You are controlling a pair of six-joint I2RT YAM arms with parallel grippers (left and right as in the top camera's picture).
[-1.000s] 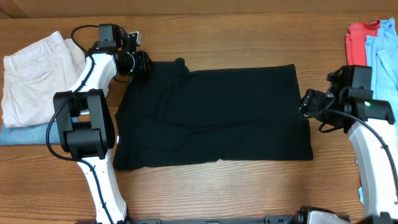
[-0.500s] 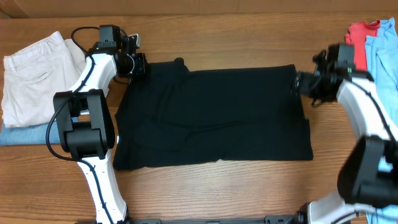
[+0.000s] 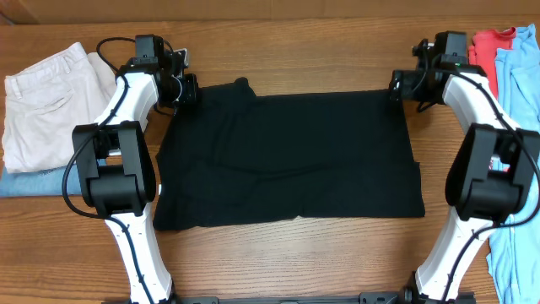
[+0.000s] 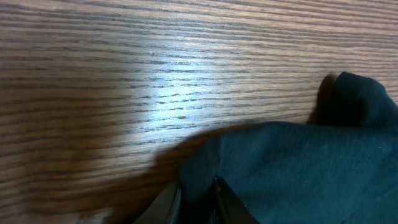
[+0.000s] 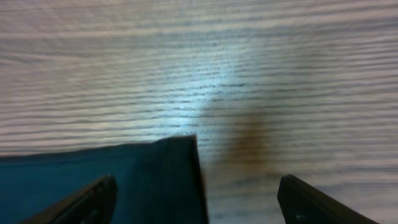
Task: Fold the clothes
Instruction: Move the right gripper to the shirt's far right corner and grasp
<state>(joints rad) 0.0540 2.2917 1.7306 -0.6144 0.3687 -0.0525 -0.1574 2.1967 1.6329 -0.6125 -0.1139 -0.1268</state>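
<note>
just one black shirt (image 3: 287, 160), two robot arms (image 3: 126, 110) (image 3: 483, 105)

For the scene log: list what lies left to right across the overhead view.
Cream trousers → left gripper → black shirt → right gripper → red garment
</note>
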